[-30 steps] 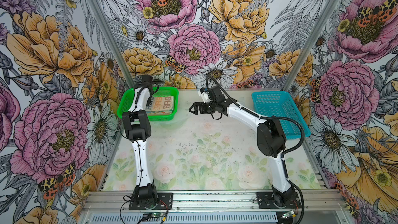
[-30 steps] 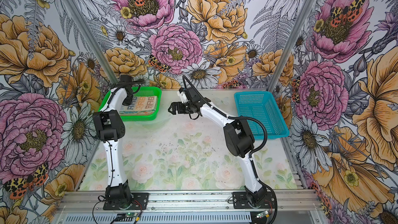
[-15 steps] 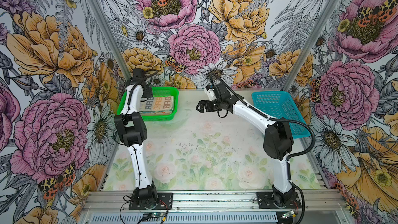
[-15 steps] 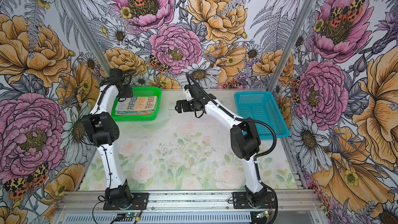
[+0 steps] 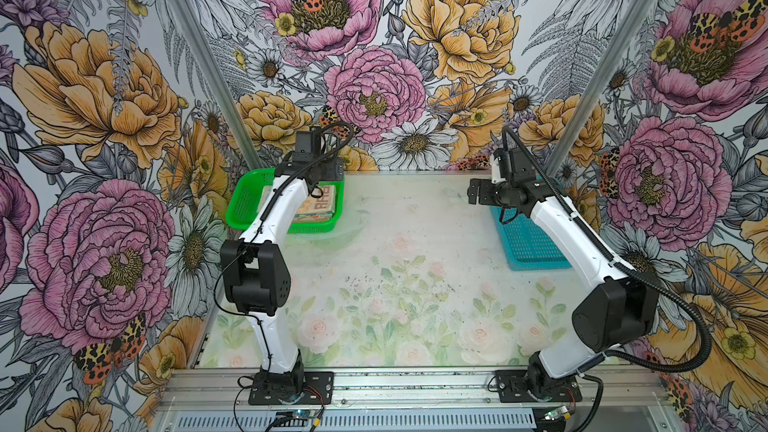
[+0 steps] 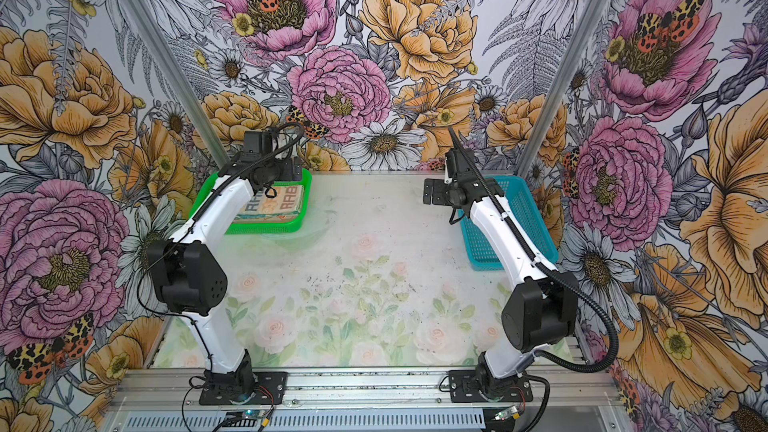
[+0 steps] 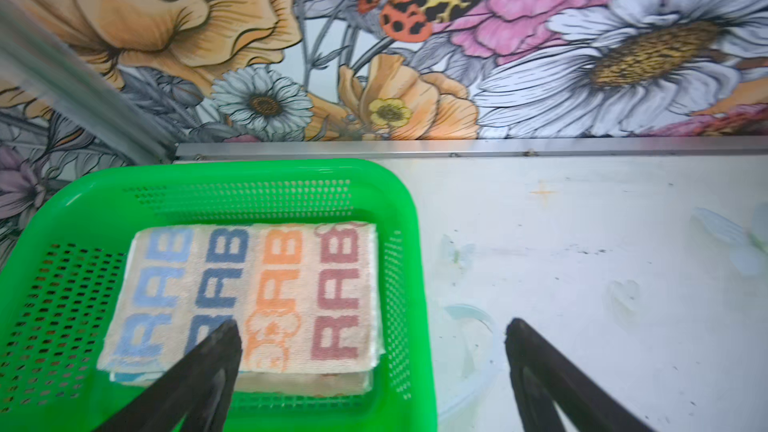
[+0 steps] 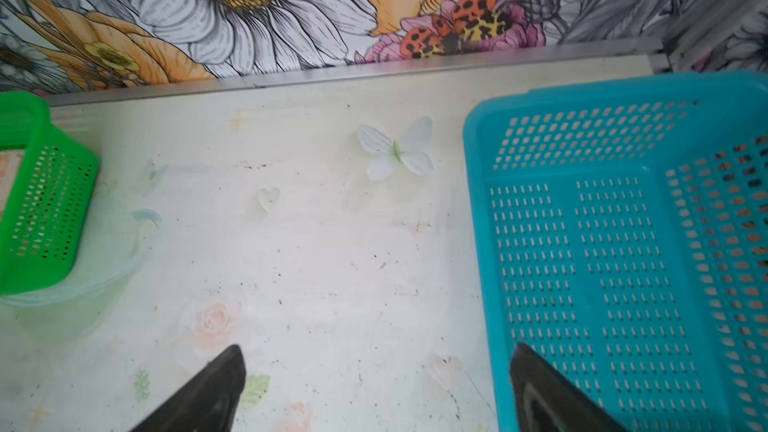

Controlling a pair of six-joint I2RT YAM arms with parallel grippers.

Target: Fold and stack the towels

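In the green basket (image 7: 270,170), folded towels (image 7: 249,297) lie stacked; blue basket (image 8: 565,243) apart.

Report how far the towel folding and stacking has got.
Done: folded stack sits in the green basket, striped towel on top, further layers showing beneath. In hand: nothing; left gripper and right gripper open, empty. Left: apparently nothing; blue basket holds no towel.

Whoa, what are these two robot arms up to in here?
They're folding and stacking towels, and it looks about finished. The pile sits in the green basket, with the striped towel lettered "RAB" on top. The left gripper hovers open above that basket, holding nothing. The right gripper is open and empty too, over the table by the blue basket.
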